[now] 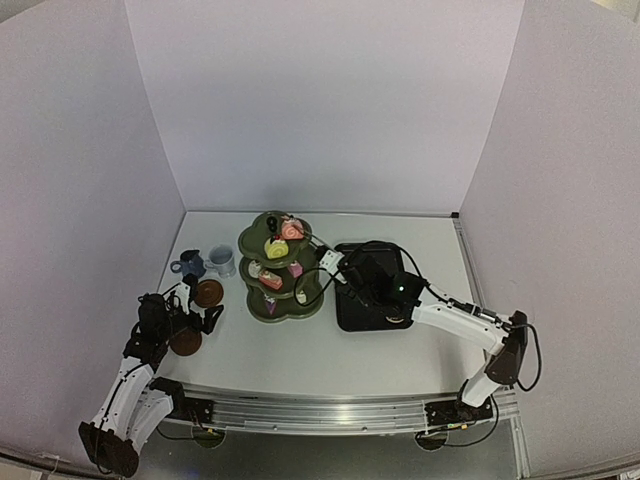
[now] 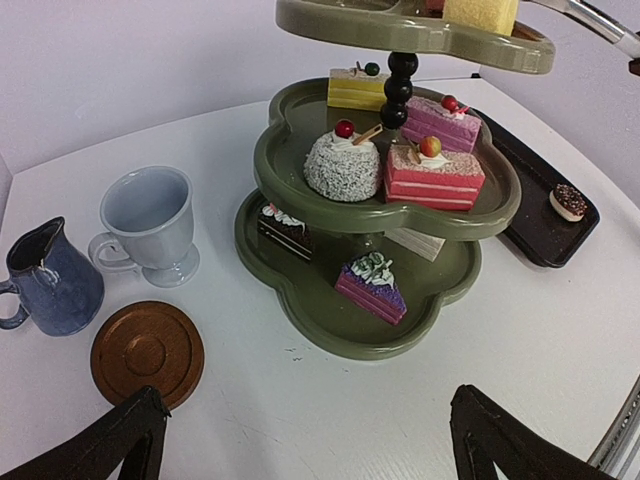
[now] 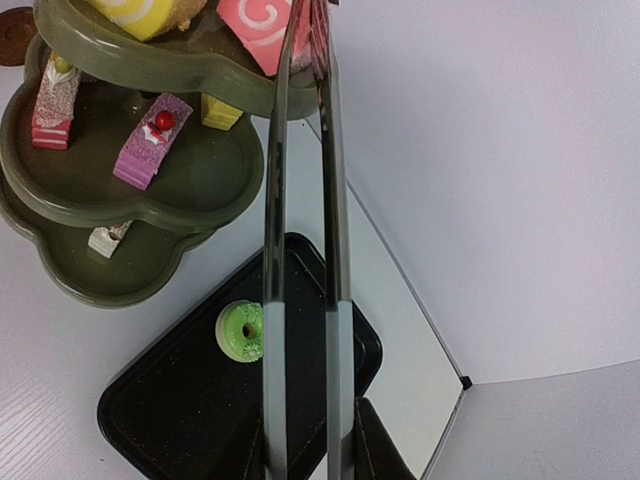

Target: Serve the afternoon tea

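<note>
The olive-green three-tier stand [image 1: 262,306] [image 2: 290,195] [image 3: 150,70] carries several small cakes. Metal tongs [image 3: 334,250] stick up from my right gripper [image 1: 352,272] [image 3: 305,445], which is shut on them. Their tips reach the top tier beside a pink swirl cake [image 3: 252,22]. A green doughnut [image 3: 240,332] lies on the black tray [image 3: 170,410], and a chocolate doughnut [image 2: 570,202] too. The dark-blue cup [image 2: 50,280] and the white cup [image 2: 150,225] stand left of the stand. My left gripper [image 1: 200,305] [image 2: 305,440] hangs open over the table by one brown saucer [image 2: 147,352].
A second brown saucer [image 1: 186,343] lies near the table's front left edge, under the left arm. The black tray [image 1: 345,315] sits right of the stand. White walls close the table at the back and on both sides.
</note>
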Controlling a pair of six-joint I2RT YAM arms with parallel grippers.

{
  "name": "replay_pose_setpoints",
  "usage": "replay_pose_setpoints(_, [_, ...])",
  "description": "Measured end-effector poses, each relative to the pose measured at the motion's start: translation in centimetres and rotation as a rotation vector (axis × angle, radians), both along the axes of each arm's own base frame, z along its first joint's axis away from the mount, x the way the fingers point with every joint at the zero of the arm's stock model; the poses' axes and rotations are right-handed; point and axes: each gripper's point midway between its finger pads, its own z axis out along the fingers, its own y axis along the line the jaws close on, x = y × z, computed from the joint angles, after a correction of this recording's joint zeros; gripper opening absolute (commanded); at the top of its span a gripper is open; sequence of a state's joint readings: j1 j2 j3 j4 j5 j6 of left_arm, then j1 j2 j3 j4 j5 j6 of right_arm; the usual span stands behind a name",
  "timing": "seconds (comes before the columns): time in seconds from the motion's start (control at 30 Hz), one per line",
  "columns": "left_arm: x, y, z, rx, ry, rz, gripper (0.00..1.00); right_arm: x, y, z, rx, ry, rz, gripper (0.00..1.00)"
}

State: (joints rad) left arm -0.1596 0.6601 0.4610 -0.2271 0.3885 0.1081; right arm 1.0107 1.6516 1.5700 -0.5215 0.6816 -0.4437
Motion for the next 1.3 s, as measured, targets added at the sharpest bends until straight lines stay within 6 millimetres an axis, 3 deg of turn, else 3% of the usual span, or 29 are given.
replay_pose_setpoints(0.83, [0.0, 0.0, 0.0, 0.0, 0.0, -0.001, 0.99, -2.0, -1.5, 2.1, 0.146, 0.065, -0.023, 0.26])
replay_pose_setpoints(1.0, [0.0, 0.0, 0.0, 0.0, 0.0, -0.001, 0.99, -1.9, -3.8, 3.0, 0.251, 0.11, -0.102, 0.26])
replay_pose_setpoints(1.13, [0.0, 0.0, 0.0, -0.002, 0.0, -0.001, 0.99, -0.5, -7.9, 3.0, 0.379, 0.192, -0.253, 0.27])
replay_pose_setpoints(1.23, [0.0, 0.0, 0.0, -0.005, 0.002, -0.001, 0.99, 0.7, -10.8, 1.8, 0.465, 0.273, -0.373, 0.29])
replay_pose_setpoints(1.3, [0.0, 0.0, 0.1, -0.007, 0.002, -0.001, 0.99, 1.1, -12.1, 0.0, 0.513, 0.358, -0.437, 0.29])
